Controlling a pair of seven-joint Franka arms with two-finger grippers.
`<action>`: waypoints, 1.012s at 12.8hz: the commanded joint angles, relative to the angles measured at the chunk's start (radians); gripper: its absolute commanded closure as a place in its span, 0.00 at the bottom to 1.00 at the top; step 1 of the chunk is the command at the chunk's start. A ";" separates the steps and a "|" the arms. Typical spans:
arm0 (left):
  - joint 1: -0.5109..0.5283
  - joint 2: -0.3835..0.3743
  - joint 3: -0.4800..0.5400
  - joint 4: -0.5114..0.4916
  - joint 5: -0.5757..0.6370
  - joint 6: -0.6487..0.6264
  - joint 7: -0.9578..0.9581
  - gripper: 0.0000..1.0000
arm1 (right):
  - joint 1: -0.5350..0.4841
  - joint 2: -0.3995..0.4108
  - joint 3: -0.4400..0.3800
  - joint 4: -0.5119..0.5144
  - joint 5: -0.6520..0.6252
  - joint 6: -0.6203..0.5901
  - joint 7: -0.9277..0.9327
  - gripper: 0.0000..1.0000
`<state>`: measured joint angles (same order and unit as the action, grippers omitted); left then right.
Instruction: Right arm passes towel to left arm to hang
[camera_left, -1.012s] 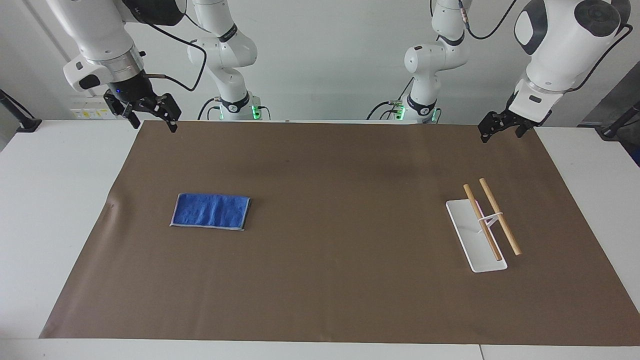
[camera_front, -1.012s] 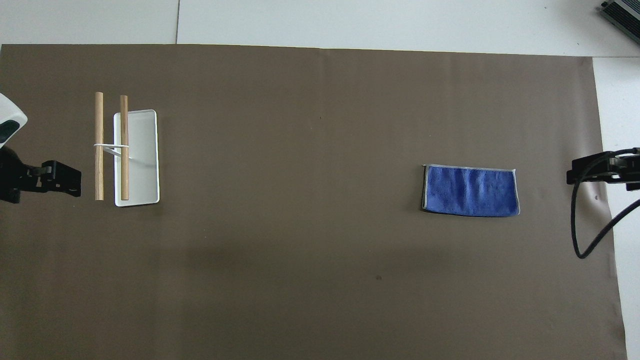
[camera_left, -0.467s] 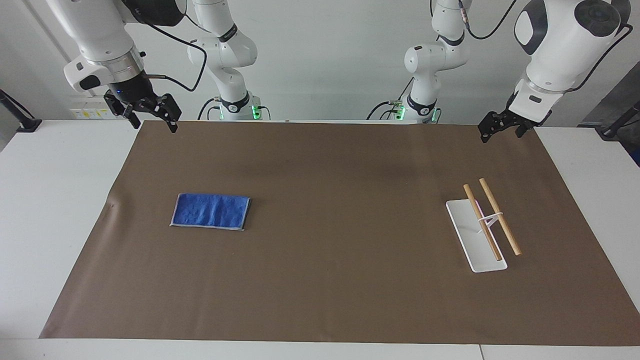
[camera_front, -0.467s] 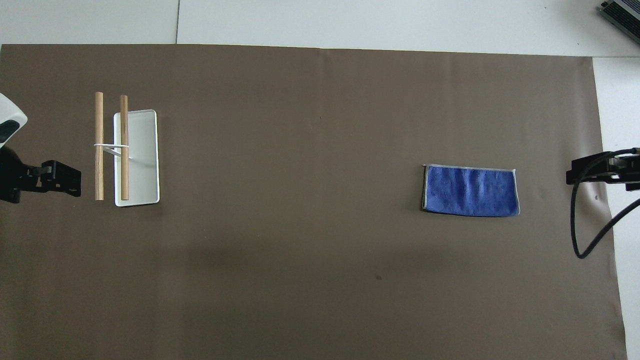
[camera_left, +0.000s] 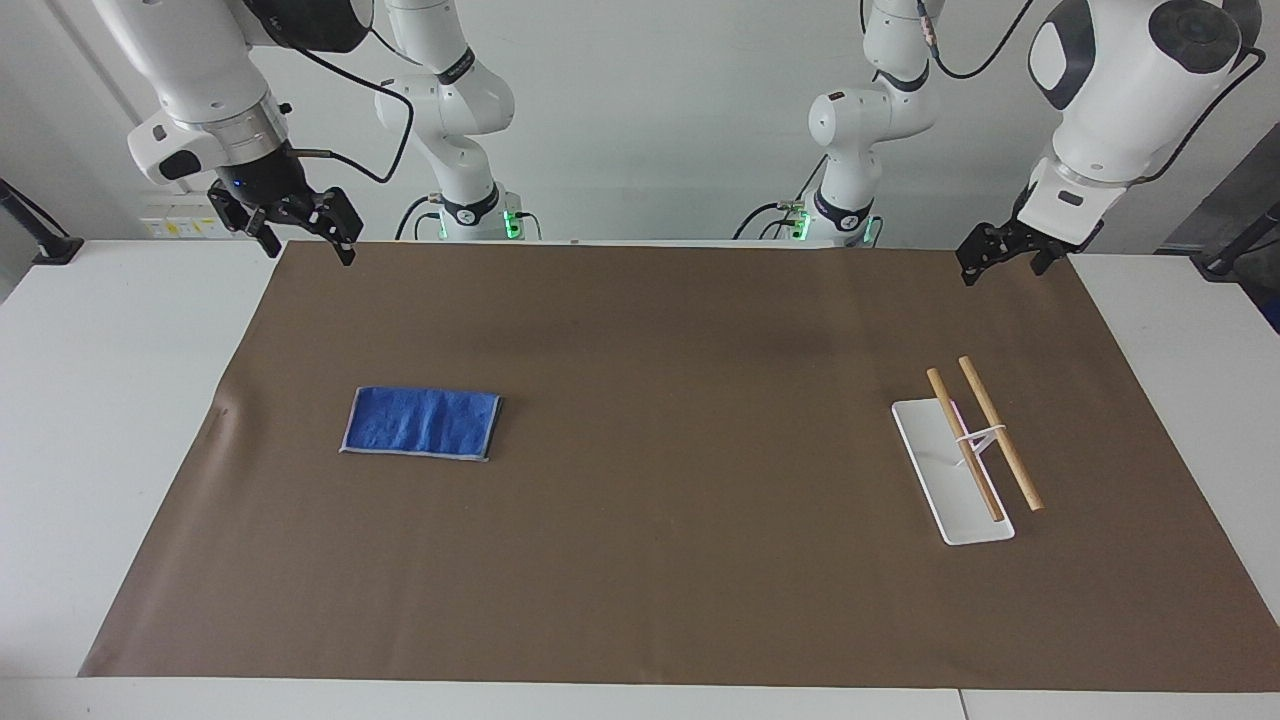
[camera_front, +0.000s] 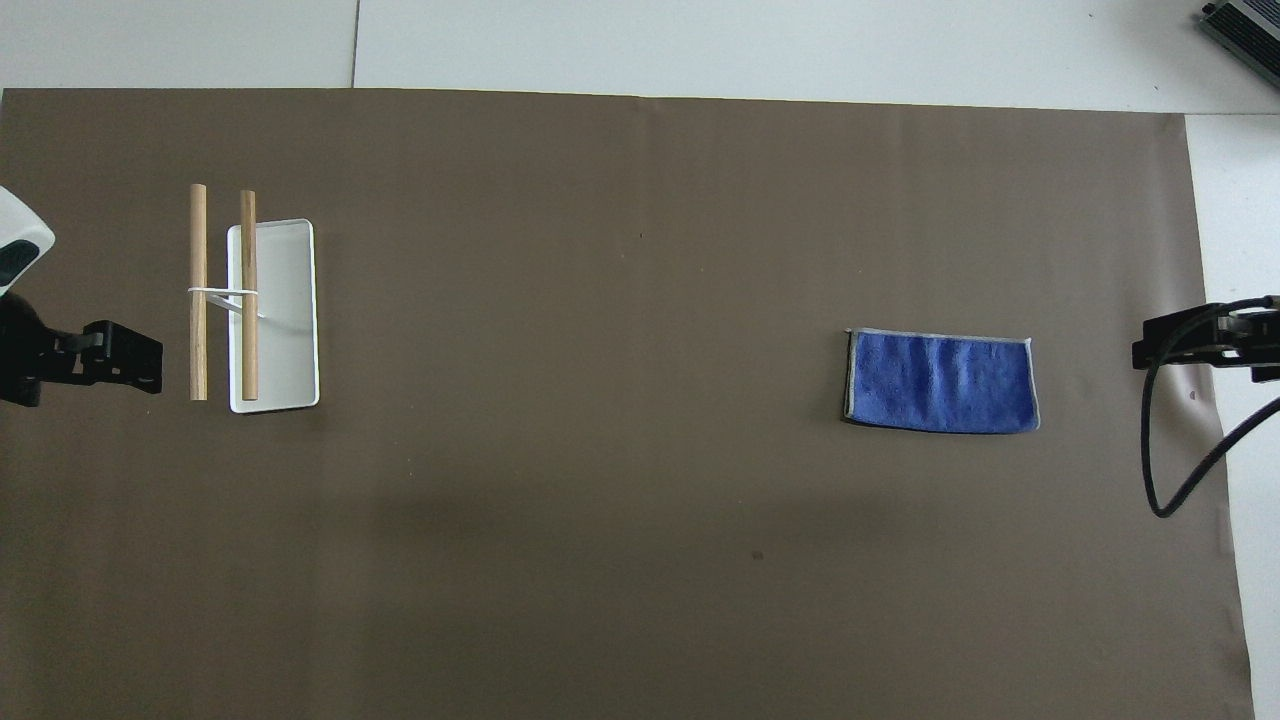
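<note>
A: Change over the last second, largest item first?

B: None on the brown mat (camera_left: 640, 560). Right arm (camera_left: 190, 70) shifted only a trace, if at all; left arm (camera_left: 1120, 90) as before, waiting.

A: Rack and cloth?

B: White rack with two wooden rods (camera_left: 955, 500) unmoved, toward the left arm's end of the table. Towel (camera_left: 420, 422) unmoved too: flat on the mat, folded to a neat rectangle, toward the right arm's end, well apart from the rack.

A: Grippers?

B: Right gripper (camera_left: 305, 240) raised over the mat's edge at its own end, jaws spread wide, nothing between them, well clear of the towel. Left gripper (camera_left: 995, 260) raised over the mat's edge near the rack, likewise spread wide and empty.

A: Meaning for the task?

B: Probably the very start: no pickup, no handover, no hanging yet. Next, by all appearances, a descent of the right gripper onto the towel, best at one short edge, leaving a free end for the left gripper to take.
</note>
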<state>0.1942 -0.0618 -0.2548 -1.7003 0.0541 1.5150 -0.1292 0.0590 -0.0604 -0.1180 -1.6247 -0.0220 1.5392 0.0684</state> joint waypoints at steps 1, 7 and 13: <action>0.010 -0.032 0.002 -0.038 -0.014 0.022 0.003 0.00 | -0.005 -0.027 0.003 -0.034 0.002 0.025 -0.010 0.00; 0.010 -0.032 0.002 -0.038 -0.014 0.022 0.003 0.00 | -0.007 -0.029 0.003 -0.037 0.004 0.028 -0.010 0.00; 0.008 -0.032 0.002 -0.038 -0.014 0.022 0.003 0.00 | 0.013 -0.081 0.003 -0.286 0.004 0.326 -0.013 0.00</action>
<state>0.1943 -0.0618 -0.2548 -1.7004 0.0541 1.5150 -0.1292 0.0617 -0.0920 -0.1177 -1.7800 -0.0217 1.7586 0.0683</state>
